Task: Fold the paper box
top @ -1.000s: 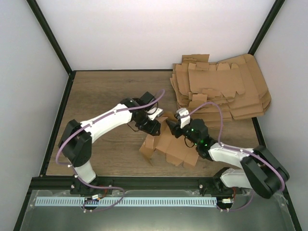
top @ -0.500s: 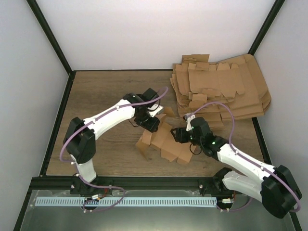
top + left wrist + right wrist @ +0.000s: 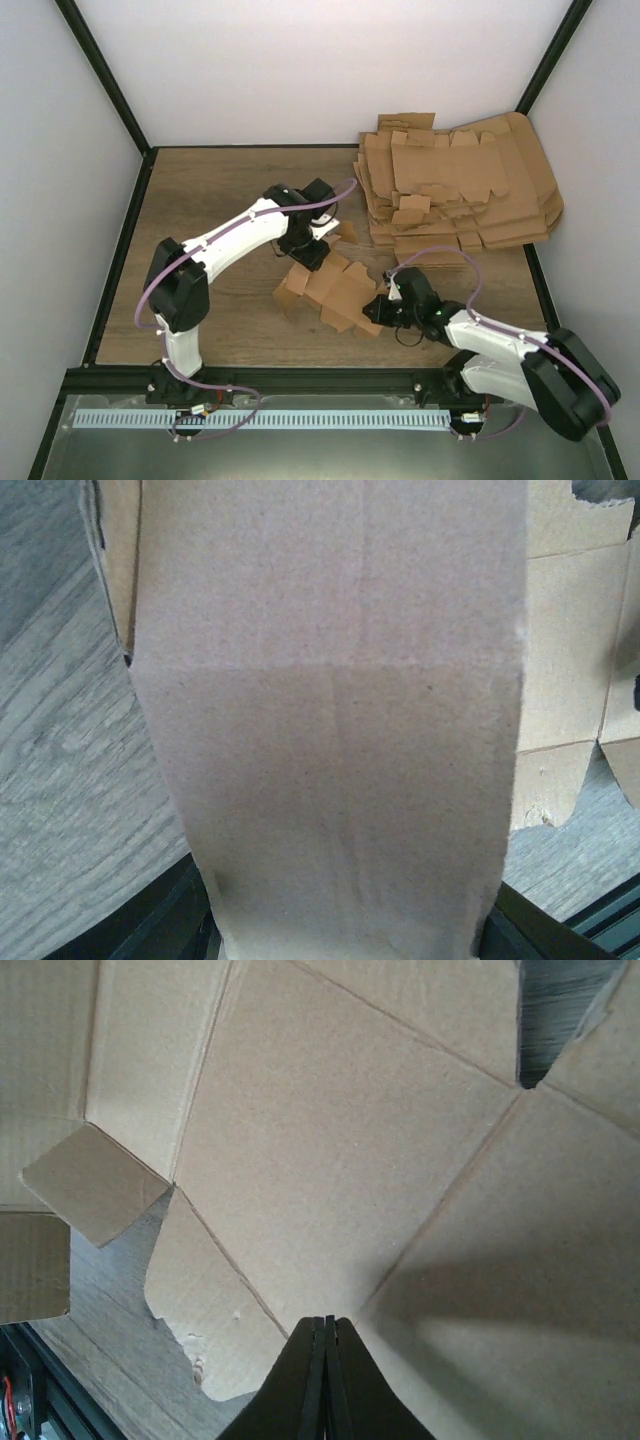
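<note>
White walls close in a brown wood-grain table [image 3: 200,200], with black frame posts [image 3: 105,75] rising at the back corners and a black rail [image 3: 300,378] along the near edge. At the back right of the table lies a pile of flat cardboard sheets [image 3: 460,190], fanned slightly and well apart from the work in the middle.

The paper box [image 3: 335,290] is a brown die-cut sheet, mostly unfolded, lying crumpled on the table's centre with several flaps tilted up. It sits between the two arms.

The left gripper [image 3: 312,250] is at the sheet's far edge. In the left wrist view a broad cardboard panel [image 3: 330,730] with a faint crease across it fills most of the picture. It runs down across the gap between two dark fingers [image 3: 175,920], which show only at the bottom corners, so the jaws stand wide apart. Grey wood shows beside the panel.

The right gripper [image 3: 383,308] is at the sheet's near right edge, low to the table. In the right wrist view its black fingers [image 3: 325,1345] are pressed together to a hairline. Their tips meet the cardboard [image 3: 330,1160] where several creases converge, with none of it showing between them. One panel is lit and its neighbour shaded. A small flap hangs at the left.
</note>
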Controlling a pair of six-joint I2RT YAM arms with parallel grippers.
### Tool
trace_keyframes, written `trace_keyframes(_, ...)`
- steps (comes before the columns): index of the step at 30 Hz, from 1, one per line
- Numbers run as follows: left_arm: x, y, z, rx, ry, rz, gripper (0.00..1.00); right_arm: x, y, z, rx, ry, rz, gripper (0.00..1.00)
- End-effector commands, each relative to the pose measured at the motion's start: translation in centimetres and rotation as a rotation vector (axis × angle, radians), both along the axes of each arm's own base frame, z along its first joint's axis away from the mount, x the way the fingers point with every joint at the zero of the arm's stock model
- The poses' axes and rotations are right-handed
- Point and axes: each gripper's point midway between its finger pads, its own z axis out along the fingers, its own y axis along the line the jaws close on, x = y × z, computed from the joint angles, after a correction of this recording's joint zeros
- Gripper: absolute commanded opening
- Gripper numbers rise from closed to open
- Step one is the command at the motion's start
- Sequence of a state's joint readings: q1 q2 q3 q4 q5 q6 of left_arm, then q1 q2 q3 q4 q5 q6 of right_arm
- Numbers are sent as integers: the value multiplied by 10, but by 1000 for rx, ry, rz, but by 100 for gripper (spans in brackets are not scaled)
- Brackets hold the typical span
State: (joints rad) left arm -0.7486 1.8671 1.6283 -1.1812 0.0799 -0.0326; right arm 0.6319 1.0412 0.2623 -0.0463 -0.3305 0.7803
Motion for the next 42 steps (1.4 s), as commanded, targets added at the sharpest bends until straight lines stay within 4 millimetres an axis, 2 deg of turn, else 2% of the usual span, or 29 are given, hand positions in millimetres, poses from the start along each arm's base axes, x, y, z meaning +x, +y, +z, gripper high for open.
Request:
trace_keyframes(1,4,3,-2,65,-10,-13,56,14,21,11,89,-18,1,1)
trace_keyframes(10,3,-11,-10,188,-53,-45,56,19,31,-10,100,23,17,1)
trace_keyframes(15,-2,-24,-9,250,-93,-77,56,25,37,-11,103,8,38,1)
trace_keyframes(20,-1,-20,-19,309,-114,-91,56,44,32,11,32,-128,35,2)
trace_keyframes(24,3,-16,-20,329,-136,-92,56,60,19,39,-41,-263,7,11)
trace_keyframes(29,7,-14,-16,339,-162,-97,56,77,4,64,-67,-376,-24,21)
trace_keyframes(32,8,-15,-12,327,-172,-100,56,95,-4,81,-91,-442,-43,30)
trace_keyframes(34,8,-15,-11,323,-174,-104,56,111,-10,86,-119,-474,-63,36)
trace_keyframes(37,7,-14,-7,314,-182,-107,56,137,-14,85,-172,-500,-79,39)
trace_keyframes(42,4,-12,-5,304,-186,-113,56,161,0,80,-211,-607,0,49)
